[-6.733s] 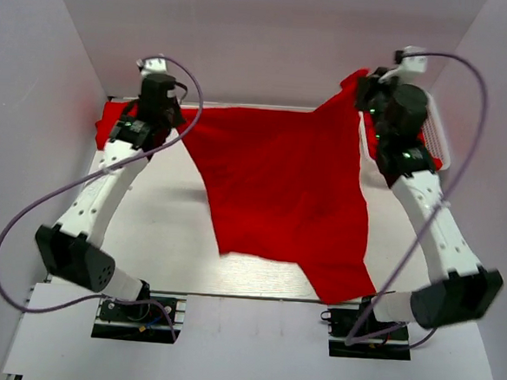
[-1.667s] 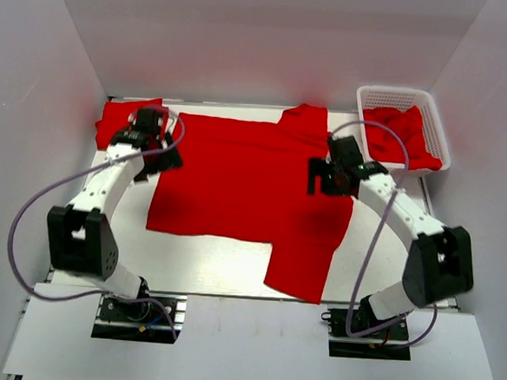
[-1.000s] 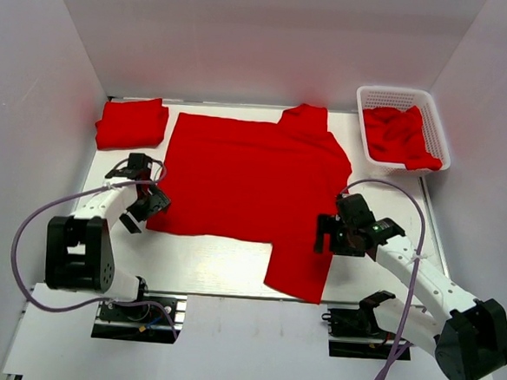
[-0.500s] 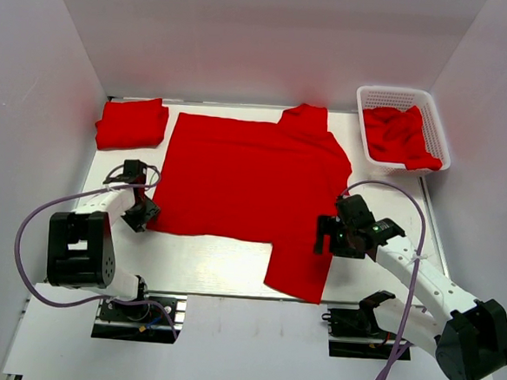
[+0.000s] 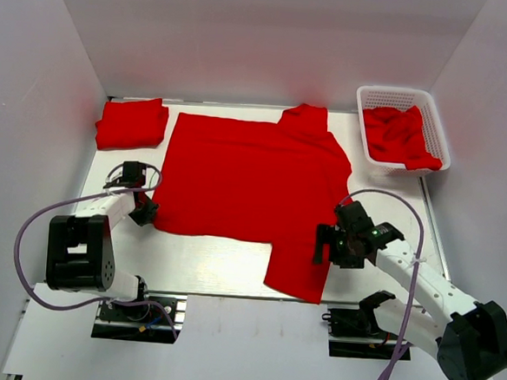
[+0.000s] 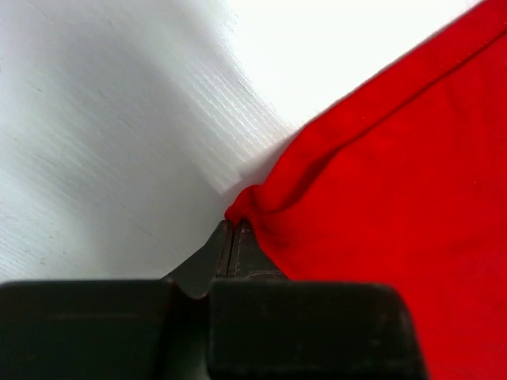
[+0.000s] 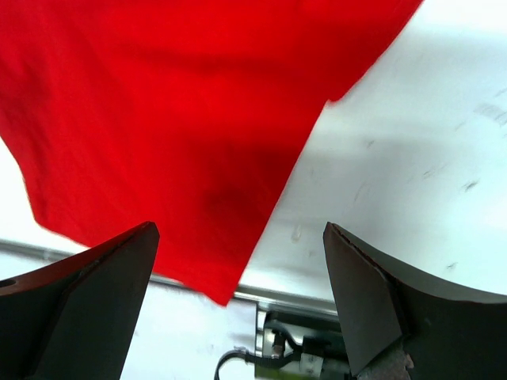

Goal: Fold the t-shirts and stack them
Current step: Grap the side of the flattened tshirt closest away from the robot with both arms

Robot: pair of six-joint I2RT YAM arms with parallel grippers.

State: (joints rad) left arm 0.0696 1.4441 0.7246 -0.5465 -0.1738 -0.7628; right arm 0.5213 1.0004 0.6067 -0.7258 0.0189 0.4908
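A red t-shirt lies spread flat on the white table, one sleeve reaching toward the near edge. My left gripper is at its near left corner. In the left wrist view the jaws are shut, and the t-shirt's corner is bunched at their tips. My right gripper is open over the near sleeve's right edge. Its fingers straddle that sleeve and bare table. A folded t-shirt sits at the back left. More crumpled t-shirts fill the basket.
The white lattice basket stands at the back right corner. White walls close in the table on three sides. The near table edge and the right arm's base show below the sleeve in the right wrist view.
My left gripper slid to the spread t-shirt's near left corner and closed on it. My right gripper opened and moved far toward the near edge.
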